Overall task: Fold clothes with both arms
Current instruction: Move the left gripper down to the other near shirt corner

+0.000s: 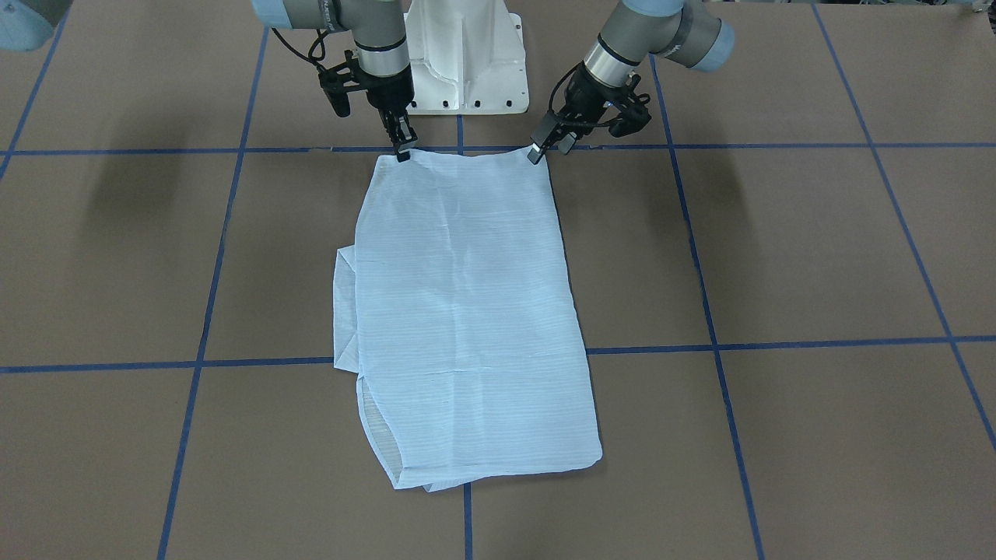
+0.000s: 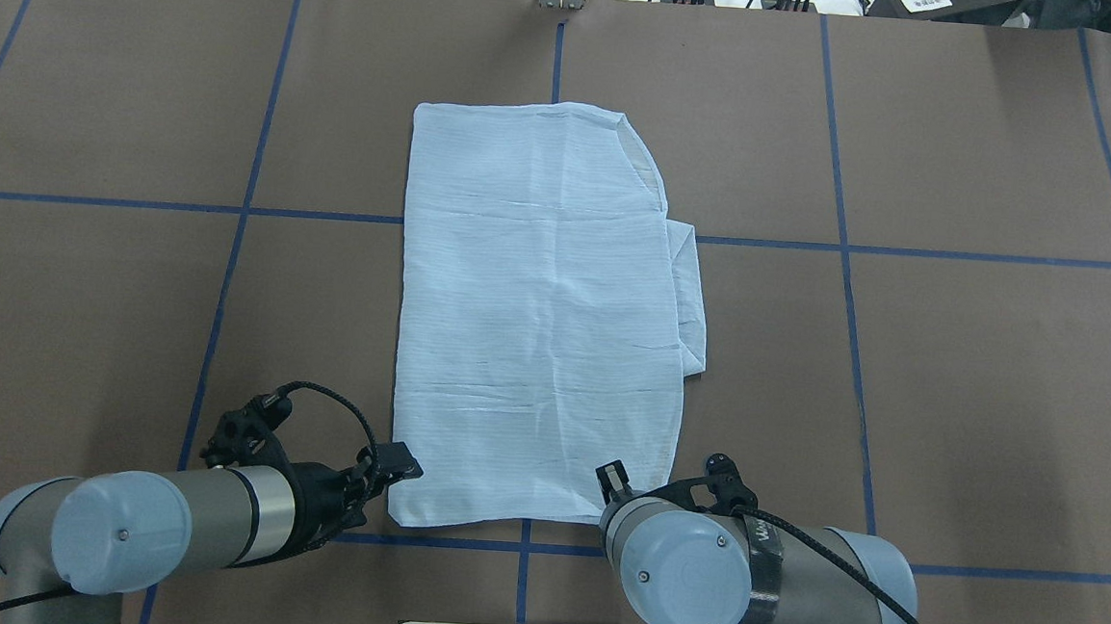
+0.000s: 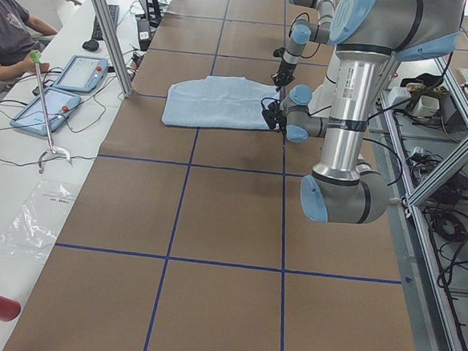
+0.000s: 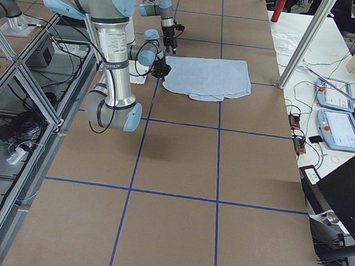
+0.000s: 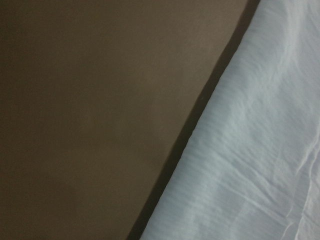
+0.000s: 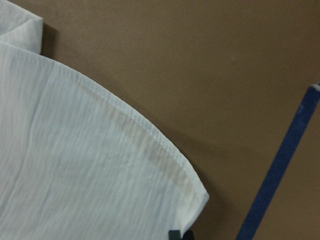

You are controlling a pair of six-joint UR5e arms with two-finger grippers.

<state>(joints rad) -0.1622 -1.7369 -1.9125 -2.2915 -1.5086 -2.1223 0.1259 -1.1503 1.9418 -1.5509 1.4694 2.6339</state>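
Left gripper (image 1: 540, 151) and right gripper (image 1: 403, 149) at corners of flat, crinkly light-blue shirt (image 1: 467, 311)

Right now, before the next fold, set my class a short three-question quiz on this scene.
1. True or false: the shirt hangs in mid-air.
2. The left gripper and right gripper sit at: A the shirt's far edge; B its corners at the pedestal end; C off the cloth entirely.
3. Fill in: a folded flap juts out on the ___ gripper's side.
Key: 1 false, it lies flat; 2 B; 3 right.
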